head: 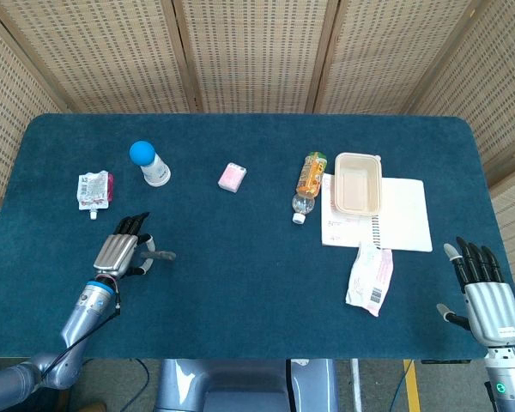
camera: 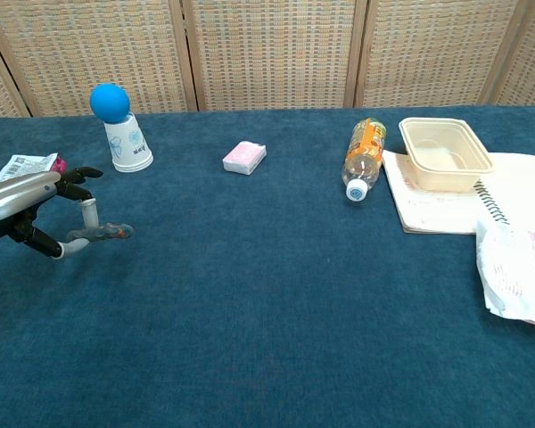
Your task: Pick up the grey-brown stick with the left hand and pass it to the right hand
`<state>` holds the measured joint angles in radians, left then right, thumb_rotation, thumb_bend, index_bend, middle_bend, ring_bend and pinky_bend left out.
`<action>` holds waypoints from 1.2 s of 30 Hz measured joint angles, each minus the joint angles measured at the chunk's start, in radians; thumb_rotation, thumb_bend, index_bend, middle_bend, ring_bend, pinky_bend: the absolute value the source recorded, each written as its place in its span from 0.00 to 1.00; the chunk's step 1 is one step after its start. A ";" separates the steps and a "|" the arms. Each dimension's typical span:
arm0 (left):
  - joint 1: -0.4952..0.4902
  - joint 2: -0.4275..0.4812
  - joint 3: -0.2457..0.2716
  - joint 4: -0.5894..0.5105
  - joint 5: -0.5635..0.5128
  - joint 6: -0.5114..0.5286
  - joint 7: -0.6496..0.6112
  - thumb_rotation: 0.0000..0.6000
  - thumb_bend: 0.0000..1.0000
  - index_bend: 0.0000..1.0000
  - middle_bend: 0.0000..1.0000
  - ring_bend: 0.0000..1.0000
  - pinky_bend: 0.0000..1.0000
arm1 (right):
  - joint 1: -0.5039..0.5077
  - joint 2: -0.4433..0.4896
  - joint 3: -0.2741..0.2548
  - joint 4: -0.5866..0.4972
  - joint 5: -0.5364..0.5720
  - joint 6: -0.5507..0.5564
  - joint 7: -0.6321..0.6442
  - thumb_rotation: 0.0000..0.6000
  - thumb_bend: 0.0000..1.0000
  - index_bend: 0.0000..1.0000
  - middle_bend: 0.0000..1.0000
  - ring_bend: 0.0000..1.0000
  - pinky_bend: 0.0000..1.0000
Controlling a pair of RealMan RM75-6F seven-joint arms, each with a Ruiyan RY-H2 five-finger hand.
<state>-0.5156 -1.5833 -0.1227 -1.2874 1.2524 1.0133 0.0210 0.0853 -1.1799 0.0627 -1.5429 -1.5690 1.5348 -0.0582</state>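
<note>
Here the grey-brown stick is being pinched by the left hand, its fingers clamped on one end while the other end is pointing toward the paper cup's right, its long axis running roughly level across the table and hanging just above the cloth. This is happening in front of the paper cup, on the near-left part of the table. The right hand is hovering far to the cup's right, over the table's near-right corner, fingers apart and holding nothing.

The cup is standing upside down with a smooth blue ball sitting on its base. Well right of the cup, a beige plastic tray is resting on a spiral notebook, with nothing showing inside it. Between cup and tray are lying a small pink block and a clear bottle on its side with an orange label. A crinkled white packet is lying in front of the notebook, and a flat pouch left of the cup. The table is covered in napped dark-blue cloth.
</note>
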 measured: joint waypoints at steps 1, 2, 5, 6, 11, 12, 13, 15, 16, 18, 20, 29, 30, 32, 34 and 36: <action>0.001 0.005 0.001 -0.009 0.009 -0.001 -0.031 1.00 0.59 0.80 0.00 0.00 0.00 | 0.000 0.000 0.000 0.000 0.000 -0.002 0.000 1.00 0.00 0.00 0.00 0.00 0.00; 0.002 0.012 0.002 -0.021 0.021 -0.004 -0.076 1.00 0.59 0.80 0.00 0.00 0.00 | 0.001 -0.001 0.000 0.000 0.001 -0.003 0.000 1.00 0.00 0.00 0.00 0.00 0.00; 0.002 0.027 0.005 -0.049 0.056 -0.012 -0.204 1.00 0.59 0.80 0.00 0.00 0.00 | 0.003 -0.004 0.000 0.004 0.002 -0.007 0.000 1.00 0.00 0.00 0.00 0.00 0.00; 0.002 0.031 0.005 -0.056 0.068 -0.014 -0.246 1.00 0.59 0.80 0.00 0.00 0.00 | 0.004 -0.005 0.000 0.005 0.003 -0.009 0.000 1.00 0.00 0.00 0.00 0.00 0.00; -0.013 0.044 0.010 -0.087 0.158 -0.018 -0.470 1.00 0.59 0.80 0.00 0.00 0.00 | 0.017 -0.016 -0.002 0.008 0.008 -0.040 0.004 1.00 0.00 0.00 0.00 0.00 0.00; -0.018 0.045 0.010 -0.093 0.175 -0.018 -0.502 1.00 0.59 0.80 0.00 0.00 0.00 | 0.023 -0.019 -0.002 0.007 0.008 -0.050 0.006 1.00 0.00 0.00 0.00 0.00 0.00; -0.024 0.045 0.010 -0.100 0.192 -0.018 -0.531 1.00 0.59 0.80 0.00 0.00 0.00 | 0.029 -0.020 -0.002 0.007 0.007 -0.057 0.007 1.00 0.00 0.01 0.00 0.00 0.00; -0.045 0.042 0.005 -0.124 0.231 -0.016 -0.583 1.00 0.59 0.81 0.00 0.00 0.00 | 0.043 -0.022 -0.001 0.004 0.002 -0.071 0.011 1.00 0.00 0.04 0.00 0.00 0.00; -0.057 0.039 0.002 -0.137 0.244 -0.016 -0.601 1.00 0.59 0.81 0.00 0.00 0.00 | 0.055 -0.023 0.001 0.001 -0.006 -0.081 0.018 1.00 0.00 0.05 0.00 0.00 0.00; -0.085 0.022 -0.008 -0.157 0.261 -0.016 -0.633 1.00 0.59 0.81 0.00 0.00 0.00 | 0.080 -0.023 0.005 -0.004 -0.027 -0.094 0.031 1.00 0.00 0.10 0.00 0.00 0.00; -0.109 0.001 -0.019 -0.166 0.264 -0.023 -0.648 1.00 0.59 0.81 0.00 0.00 0.00 | 0.101 -0.022 0.008 -0.010 -0.045 -0.107 0.045 1.00 0.00 0.14 0.00 0.00 0.00; -0.209 -0.097 -0.085 -0.161 0.203 -0.100 -0.657 1.00 0.59 0.81 0.00 0.00 0.00 | 0.208 -0.003 0.026 -0.091 -0.112 -0.186 0.121 1.00 0.00 0.27 0.05 0.00 0.00; -0.218 -0.105 -0.093 -0.158 0.196 -0.109 -0.657 1.00 0.59 0.81 0.00 0.00 0.00 | 0.224 -0.003 0.029 -0.102 -0.121 -0.199 0.122 1.00 0.00 0.29 0.06 0.00 0.00; -0.242 -0.122 -0.110 -0.151 0.176 -0.132 -0.658 1.00 0.59 0.81 0.00 0.00 0.00 | 0.250 -0.005 0.033 -0.120 -0.130 -0.224 0.122 1.00 0.00 0.31 0.08 0.00 0.00; -0.260 -0.132 -0.122 -0.147 0.160 -0.152 -0.661 1.00 0.59 0.81 0.00 0.00 0.00 | 0.280 -0.010 0.038 -0.139 -0.138 -0.257 0.122 1.00 0.02 0.34 0.10 0.00 0.00; -0.279 -0.140 -0.134 -0.144 0.143 -0.173 -0.663 1.00 0.59 0.81 0.00 0.00 0.00 | 0.310 -0.018 0.045 -0.151 -0.140 -0.287 0.123 1.00 0.06 0.37 0.11 0.00 0.00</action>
<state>-0.7947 -1.7238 -0.2567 -1.4316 1.3956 0.8401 -0.6421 0.3952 -1.1975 0.1074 -1.6936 -1.7090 1.2474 0.0653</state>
